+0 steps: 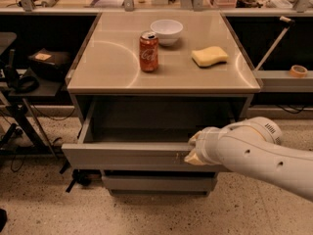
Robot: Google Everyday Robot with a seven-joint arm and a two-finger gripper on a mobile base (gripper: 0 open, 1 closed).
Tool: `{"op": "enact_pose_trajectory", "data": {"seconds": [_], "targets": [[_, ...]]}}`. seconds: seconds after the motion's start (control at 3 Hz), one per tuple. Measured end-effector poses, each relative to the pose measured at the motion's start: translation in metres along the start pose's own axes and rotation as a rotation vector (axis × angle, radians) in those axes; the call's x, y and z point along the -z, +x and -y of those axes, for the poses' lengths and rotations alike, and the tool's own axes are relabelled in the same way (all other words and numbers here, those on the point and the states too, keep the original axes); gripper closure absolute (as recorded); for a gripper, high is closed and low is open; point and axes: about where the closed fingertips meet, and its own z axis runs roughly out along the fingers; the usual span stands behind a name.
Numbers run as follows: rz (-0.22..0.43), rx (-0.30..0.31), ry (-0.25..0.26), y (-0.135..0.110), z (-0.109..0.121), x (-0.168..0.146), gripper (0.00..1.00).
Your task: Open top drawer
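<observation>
The top drawer (122, 155) of the grey cabinet is pulled out towards me, its flat grey front forward and its shallow tray open to view under the tabletop. Small white scuff marks show on the front near the arm. My gripper (191, 151) is at the drawer front's upper edge, right of centre, at the end of the white arm that comes in from the right. A narrower lower drawer front (156, 182) sits closed beneath.
On the tabletop (107, 67) stand a red soda can (148, 52), a white bowl (166, 31) and a yellow sponge (209, 56). A dark side table (29, 80) with cables stands to the left. A shelf with a tape roll (298, 71) is to the right.
</observation>
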Motion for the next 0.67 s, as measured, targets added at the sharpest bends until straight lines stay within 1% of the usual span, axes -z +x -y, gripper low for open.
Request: {"op": "enact_pose_trajectory", "data": {"seconds": [0.33,0.67], "targets": [[-0.063,0.061,-0.007,0.0037,-0.0198,0.0110,1.00],[-0.063,0.061,-0.007,0.0035,-0.0194,0.0118,1.00]]}}
